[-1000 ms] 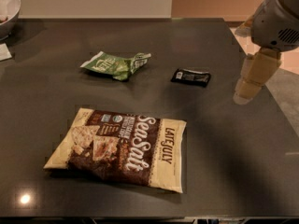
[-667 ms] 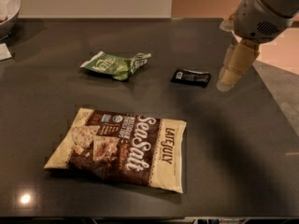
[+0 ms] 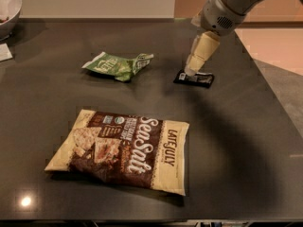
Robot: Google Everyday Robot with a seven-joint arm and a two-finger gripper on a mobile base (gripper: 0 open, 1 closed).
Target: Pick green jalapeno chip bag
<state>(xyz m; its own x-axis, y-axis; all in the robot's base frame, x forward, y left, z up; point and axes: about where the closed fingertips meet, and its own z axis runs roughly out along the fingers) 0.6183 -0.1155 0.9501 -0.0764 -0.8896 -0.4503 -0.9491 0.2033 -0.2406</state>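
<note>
Green jalapeno chip bag (image 3: 117,66): one. One black packet (image 3: 200,79), tool (image 3: 190,70) over it.

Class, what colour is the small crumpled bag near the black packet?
Green bag with white lettering, camera view; gripper hangs near black packet.

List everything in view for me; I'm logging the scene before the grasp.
table: one, dark grey, fills most of the view
green jalapeno chip bag: one, green, far centre-left of the table
Sea Salt chip bag: one, brown and cream, near centre
black packet: one, black, right of the green bag
bowl: one, pale, far left corner, cut off
paper: one, white, left edge
arm: one, grey, upper right
gripper: one, cream, at the black packet's left end
</note>
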